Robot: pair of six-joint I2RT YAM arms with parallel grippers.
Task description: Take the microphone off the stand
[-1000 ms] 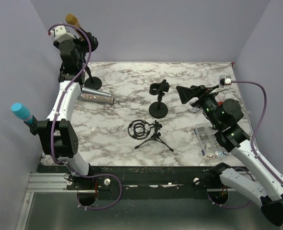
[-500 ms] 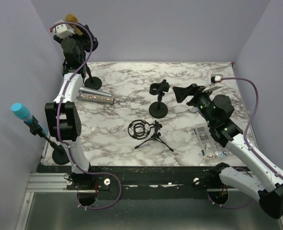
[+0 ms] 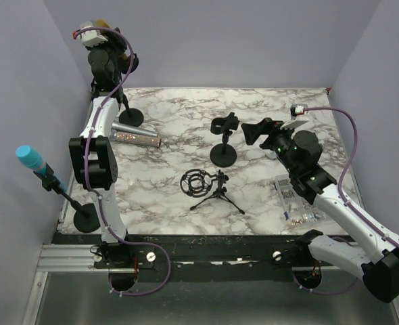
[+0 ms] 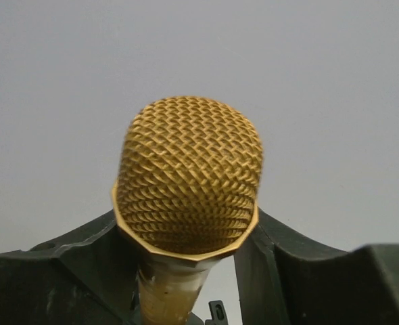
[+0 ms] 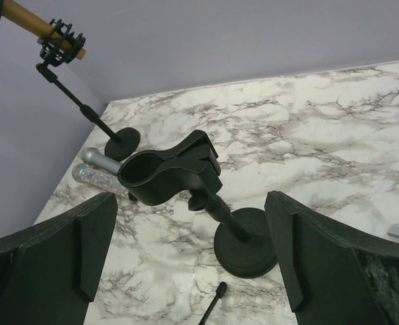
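My left gripper (image 4: 186,291) has the gold microphone (image 4: 188,176) between its fingers, just below the mesh head and still in its stand (image 5: 122,143); I cannot tell whether I'm clamped, so an off-axis pull could topple the stand or lose the microphone.

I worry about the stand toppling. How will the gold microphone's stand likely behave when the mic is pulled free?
Probably tippy: the stand is a thin slanted rod on a small round base, holding the gold microphone high. A sideways tug would likely lever the base up. The handle looks smooth, so it may slide out lengthwise.
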